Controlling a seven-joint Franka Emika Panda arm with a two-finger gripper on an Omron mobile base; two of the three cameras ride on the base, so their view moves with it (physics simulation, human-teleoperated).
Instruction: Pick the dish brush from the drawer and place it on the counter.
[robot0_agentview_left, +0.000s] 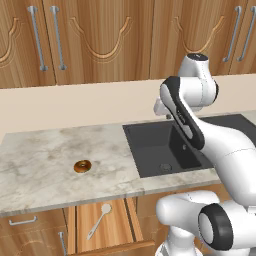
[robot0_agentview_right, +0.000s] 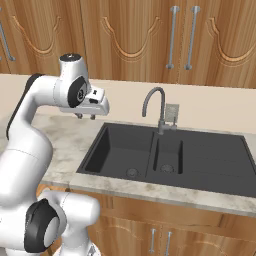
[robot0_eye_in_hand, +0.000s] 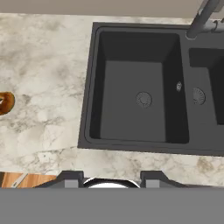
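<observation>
left base view showed the dish brush (robot0_agentview_left: 99, 220) lying in the open drawer (robot0_agentview_left: 117, 227), a brown ring (robot0_agentview_left: 82, 166) on the counter (robot0_agentview_left: 45, 165) above. right base view held my gripper (robot0_agentview_right: 86, 116) high beside the sink (robot0_agentview_right: 170, 157) and faucet (robot0_agentview_right: 156, 107). hand view showed my fingertips (robot0_eye_in_hand: 72, 177) apart, empty.

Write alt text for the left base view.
A dish brush lies in an open wooden drawer below a marbled counter. A small brown ring sits on the counter left of a black sink, and the white robot arm rises at right.
</observation>
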